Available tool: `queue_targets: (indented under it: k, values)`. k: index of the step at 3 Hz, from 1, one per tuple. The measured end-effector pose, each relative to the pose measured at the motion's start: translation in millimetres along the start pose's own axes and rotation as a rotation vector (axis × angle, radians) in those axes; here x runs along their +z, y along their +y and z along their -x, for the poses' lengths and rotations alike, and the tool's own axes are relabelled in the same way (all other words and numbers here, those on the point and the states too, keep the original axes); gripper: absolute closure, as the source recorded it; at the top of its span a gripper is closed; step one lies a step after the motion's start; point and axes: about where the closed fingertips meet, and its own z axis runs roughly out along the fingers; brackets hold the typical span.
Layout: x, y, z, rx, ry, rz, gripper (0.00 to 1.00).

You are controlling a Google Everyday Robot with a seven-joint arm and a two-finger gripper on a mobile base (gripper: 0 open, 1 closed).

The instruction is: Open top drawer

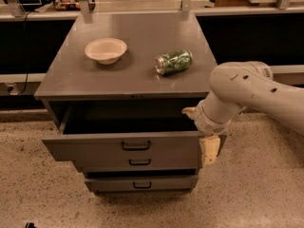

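Top drawer [128, 148] is sitting pulled out toward the near side, under the grey surface [137, 80] that is holding a bowl [106, 50] and a can [174, 62]. My hand [209, 147] is hanging at the drawer's right front corner. It is open.

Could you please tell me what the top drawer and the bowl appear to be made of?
Top drawer: probably painted metal, flat matte grey panel. Bowl: possibly paper or plastic, dull cream, thin rim. Pincer sits at the drawer's right corner.
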Motion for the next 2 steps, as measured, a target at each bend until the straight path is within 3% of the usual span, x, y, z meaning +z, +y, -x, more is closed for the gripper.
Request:
queue_targets:
  k: [1, 2]
  values:
    - [17.9, -6.3, -10.5, 0.015, -0.025, 0.027, 0.0]
    - [28.9, -6.4, -14.5, 0.028, -0.035, 0.057, 0.19]
